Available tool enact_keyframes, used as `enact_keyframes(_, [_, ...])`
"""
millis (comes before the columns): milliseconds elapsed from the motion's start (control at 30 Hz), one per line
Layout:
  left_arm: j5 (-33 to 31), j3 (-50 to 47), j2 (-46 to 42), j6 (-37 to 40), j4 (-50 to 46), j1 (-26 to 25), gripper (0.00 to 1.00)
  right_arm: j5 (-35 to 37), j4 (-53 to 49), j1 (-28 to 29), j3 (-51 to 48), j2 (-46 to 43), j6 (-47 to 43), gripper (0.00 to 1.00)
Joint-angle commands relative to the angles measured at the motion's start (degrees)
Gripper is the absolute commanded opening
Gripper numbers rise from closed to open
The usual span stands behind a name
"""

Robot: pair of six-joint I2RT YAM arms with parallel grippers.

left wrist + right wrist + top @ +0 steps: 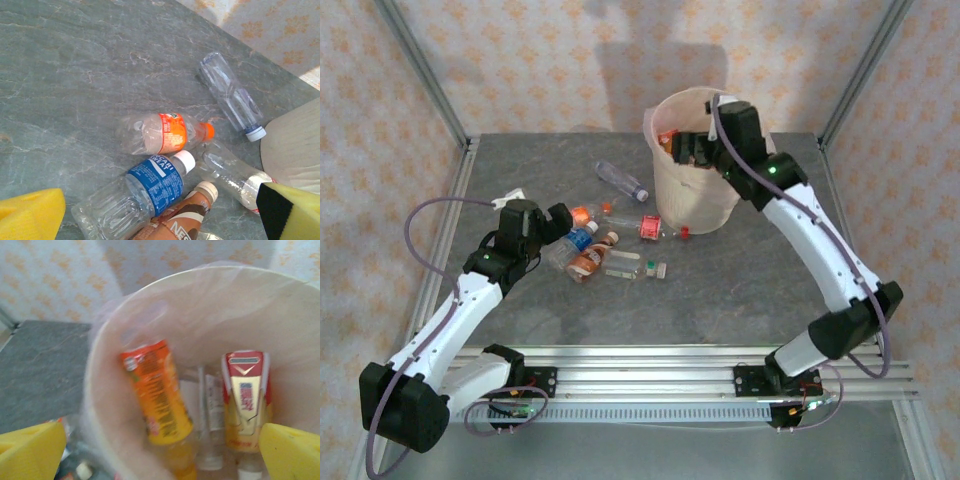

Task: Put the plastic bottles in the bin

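A: Status?

B: Left gripper (560, 225) is released, jaws wide, nothing in it. It hovers over the bottle pile on the tabletop (740, 290), just left of the bin (670, 200). Right gripper (682, 148) is released too and empty, hanging over the bin mouth.

A: What's in the bin?

B: Right wrist view shows an orange-label bottle (157, 395) and a red-label bottle (245, 395), with a clear one between them. Several bottles lie out on the tabletop.

A: Next pick?

B: My guess is the blue-label bottle (150, 187). It sits between the left pads (30, 215). Snag: the brown-label bottle (185, 220) touches its near side, and the orange-capped bottle (165, 132) lies just beside it on the far side.

A: How to do it clean?

B: Close across the body, not along it. Aim for the label band. One finger has to slip into the seam against the brown one. If that won't go, take the far clear bottle (230, 97) instead, since it lies apart from the rest. Squeeze slowly. Thin plastic probably dents, and a round body can roll or squirt out.

A: Arm clash?

B: Likely if both arms head for the bin. Get the right arm clear before the left swings over. Let go above the rim, centred. The bag folded over the rim could catch a finger.
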Motion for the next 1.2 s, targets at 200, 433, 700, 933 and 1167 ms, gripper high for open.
enact_keyframes(200, [-7.72,0.43,-3.32,0.71,-3.98,-0.62,1.0,12.43,-3.61,14.59,-9.32,-6.93,-1.31,0.99])
enact_keyframes(433, [-11.81,-0.36,-4.23,-0.77,-4.88,-0.62,1.0,14.41,-7.88,21.95,-13.68,-3.76,0.57,0.99])
enact_keyframes(700, [-13.51,-0.37,-4.32,-0.94,-4.97,-0.48,1.0,12.76,-16.95,26.88,-9.66,9.03,-1.82,0.99])
enact_keyframes(933, [-15.24,-0.88,-5.51,-1.39,-5.85,-0.56,1.0,8.05,-17.79,26.93,-8.07,18.35,-6.03,0.99])
enact_keyframes(1167, [-15.66,-0.96,-6.25,-0.95,-6.03,-0.48,1.0,4.91,-14.86,26.22,-7.77,22.52,-10.85,0.99])
